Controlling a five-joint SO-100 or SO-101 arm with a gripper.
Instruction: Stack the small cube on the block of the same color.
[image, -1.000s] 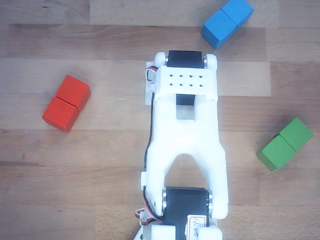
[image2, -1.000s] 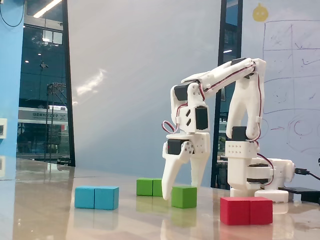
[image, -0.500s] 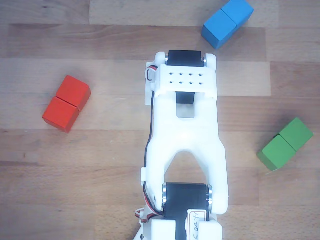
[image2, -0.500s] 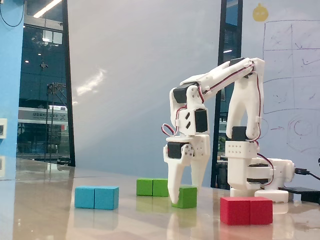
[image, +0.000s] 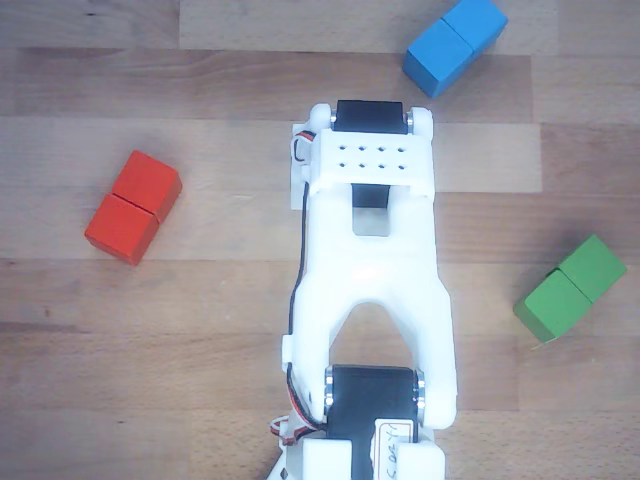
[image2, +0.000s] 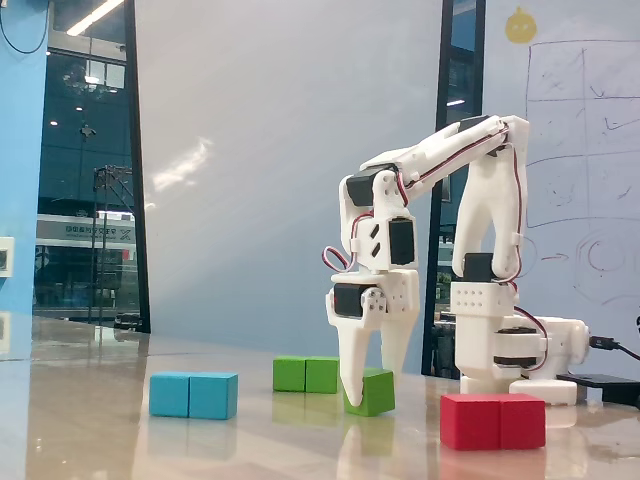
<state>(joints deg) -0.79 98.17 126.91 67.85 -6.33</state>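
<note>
step: grasp | claw (image2: 362, 395) low on worktop (image2: 120, 440), fingers straddling small cube (image2: 372, 392), grip unclear | block (image2: 306, 374) far left | advice: close squarely, lift straight before crossing

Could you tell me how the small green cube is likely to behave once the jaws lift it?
The small cube looks rigid with flat faces, so it should hold its shape and not roll. Its matte sides probably give fair grip. It already looks slightly tilted between the jaws of the gripper, so it may twist if it is held off-centre.
</note>
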